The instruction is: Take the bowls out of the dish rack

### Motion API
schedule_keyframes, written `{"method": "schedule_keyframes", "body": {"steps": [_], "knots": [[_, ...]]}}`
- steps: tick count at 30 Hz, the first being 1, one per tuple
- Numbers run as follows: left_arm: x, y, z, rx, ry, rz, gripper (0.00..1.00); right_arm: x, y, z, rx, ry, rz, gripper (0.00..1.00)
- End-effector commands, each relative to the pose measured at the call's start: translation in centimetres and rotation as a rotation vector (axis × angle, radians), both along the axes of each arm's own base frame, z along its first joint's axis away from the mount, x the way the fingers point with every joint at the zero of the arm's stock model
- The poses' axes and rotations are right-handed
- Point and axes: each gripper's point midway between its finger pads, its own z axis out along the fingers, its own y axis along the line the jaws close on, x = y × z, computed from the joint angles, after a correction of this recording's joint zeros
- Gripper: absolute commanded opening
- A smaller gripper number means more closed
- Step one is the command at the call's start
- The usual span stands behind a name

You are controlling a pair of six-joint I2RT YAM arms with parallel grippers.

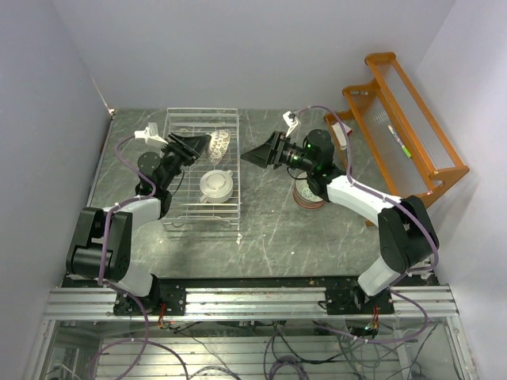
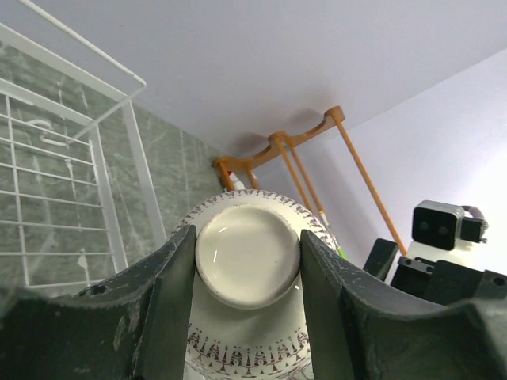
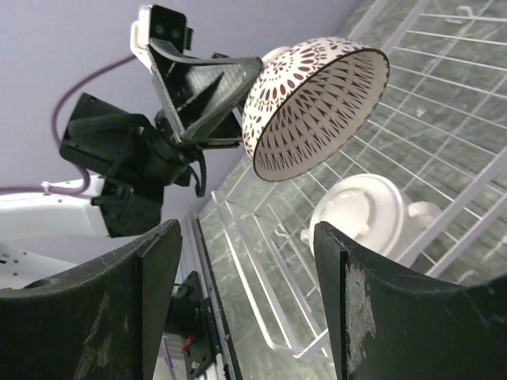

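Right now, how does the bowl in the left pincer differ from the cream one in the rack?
The patterned bowl has a dark petal print; the cream bowl is plain. The patterned bowl is held at its foot by the left pincer, tilted sideways above the dish rack; the cream bowl sits upside down inside it. The cream bowl has two small handles; the patterned bowl shows none. Both are small, round, footed.

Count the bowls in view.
3 seen: patterned bowl in the left gripper above the rack; cream bowl upturned in the rack; reddish bowl on the table under the right arm, which may hide more.
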Motion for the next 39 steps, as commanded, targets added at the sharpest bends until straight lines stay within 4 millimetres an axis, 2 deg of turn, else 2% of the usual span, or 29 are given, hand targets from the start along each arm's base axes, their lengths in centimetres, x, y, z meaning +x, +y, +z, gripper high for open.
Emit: {"method": "schedule_keyframes", "body": {"steps": [1, 6, 17, 24, 31, 36, 39], "knots": [[-3.2, -0.2, 8.1, -0.17, -0.284, -0.078, 0.07, -0.2, 1.3, 2.4, 0.086, -0.046, 0.062, 0.66], [-3.5, -0.3, 7.4, -0.174, -0.261, -0.081, 0.07, -0.1, 3.4, 2.1, 0.093, -0.033, 0.101, 0.63], [-4.4, -0.4, 8.0, -0.154, -0.266, -0.083, 0.07, 0.2, 6.9, 2.1, 0.124, -0.012, 0.161, 0.59], [-4.7, -0.6, 8.1, -0.161, -0.268, -0.098, 0.07, 0.2, 7.4, 2.2, 0.146, -0.011, 0.177, 0.45], [-5.0, -0.6, 8.1, -0.167, -0.266, -0.105, 0.07, 0.3, 7.5, 2.4, 0.143, -0.031, 0.178, 0.39], [-5.2, -0.7, 7.9, -0.169, -0.262, -0.111, 0.07, 0.6, 7.7, 2.3, 0.148, -0.023, 0.176, 0.3], [-5.1, -0.7, 7.8, -0.161, -0.257, -0.109, 0.07, 0.6, 7.8, 2.2, 0.153, -0.021, 0.188, 0.19]]}}
